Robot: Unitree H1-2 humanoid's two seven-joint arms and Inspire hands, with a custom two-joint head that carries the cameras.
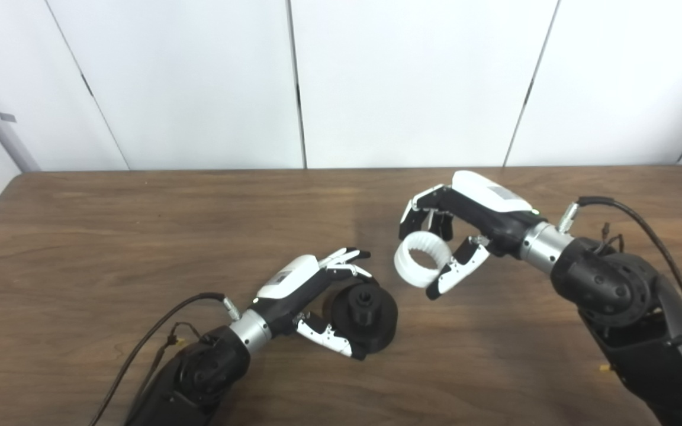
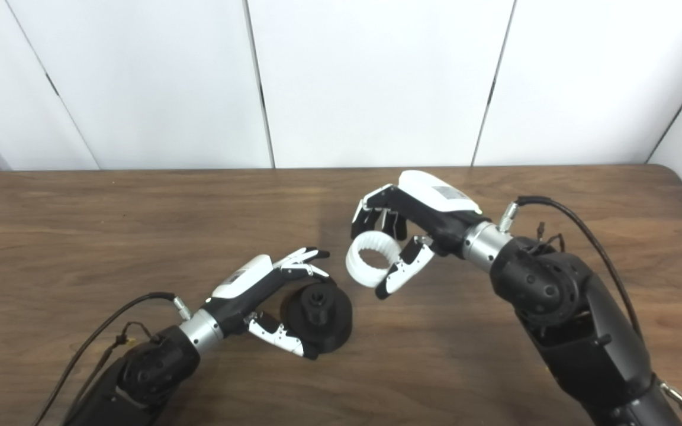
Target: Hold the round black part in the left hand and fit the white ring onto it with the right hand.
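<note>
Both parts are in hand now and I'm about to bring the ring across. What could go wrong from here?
1. The ribbed white plastic ring sits in the right hand pinched between fingers and thumb only; pressing it on could make it twist or pop out.
2. The left hand holds the round black part by its rim, low over the wooden table; a push may tip it.
3. Its raised central hub faces up and so does the ring's opening, but misalignment is still possible.
</note>
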